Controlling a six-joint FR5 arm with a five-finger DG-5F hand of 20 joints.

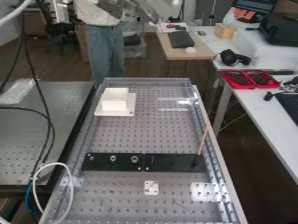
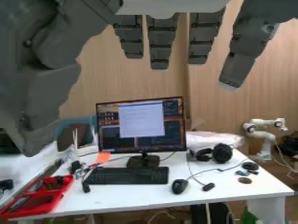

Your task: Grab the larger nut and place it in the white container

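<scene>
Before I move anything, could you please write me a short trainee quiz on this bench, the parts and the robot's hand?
1. True or false: the larger nut is already inside the white container.
2. Fill in the missing word: on the black bar, the larger nut stands between the smaller nut and the ____.
3. Choose one. In the wrist view, the fingers of the hand are:
A) curled into a fist
B) straight, holding nothing
C) curled round the larger nut

Key: 1. False. 2. Bearing. 3. B.
</scene>
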